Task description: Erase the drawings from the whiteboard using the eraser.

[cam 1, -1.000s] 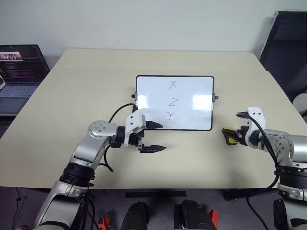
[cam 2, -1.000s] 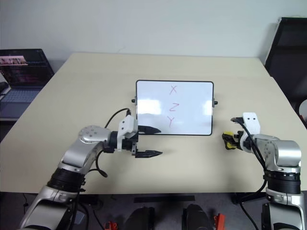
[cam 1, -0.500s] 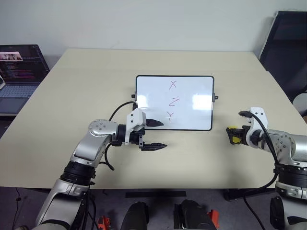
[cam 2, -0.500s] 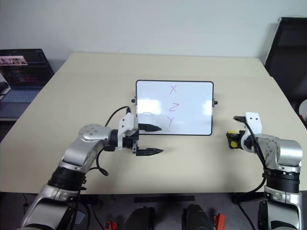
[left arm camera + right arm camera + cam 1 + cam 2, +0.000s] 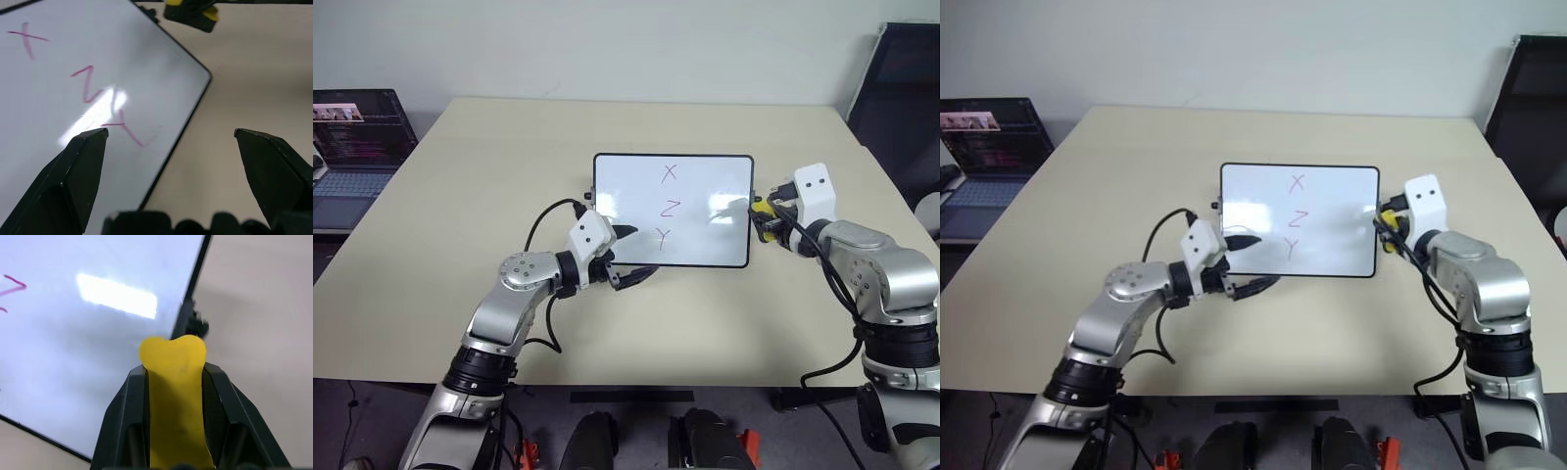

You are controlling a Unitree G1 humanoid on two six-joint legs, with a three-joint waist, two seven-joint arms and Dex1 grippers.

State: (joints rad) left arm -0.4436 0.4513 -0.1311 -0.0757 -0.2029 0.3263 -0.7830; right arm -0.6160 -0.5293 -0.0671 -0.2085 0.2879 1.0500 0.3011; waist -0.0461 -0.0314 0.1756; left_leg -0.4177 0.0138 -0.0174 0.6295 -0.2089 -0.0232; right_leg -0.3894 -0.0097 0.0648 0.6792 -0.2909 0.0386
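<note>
So the right gripper [image 5: 762, 219], clamped on the small yellow eraser block [image 5: 174, 396], sits at the glossy black-framed whiteboard's [image 5: 626, 196] right edge; the red X, Z, Y letters [image 5: 668, 207] lie leftward, left gripper [image 5: 634, 257] spread empty

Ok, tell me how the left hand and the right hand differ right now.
The left hand is open and empty; the right hand is shut on the yellow eraser. The left hand sits at the whiteboard's lower left corner, near the Y; the right hand is at its right edge. Both point toward the board.
</note>
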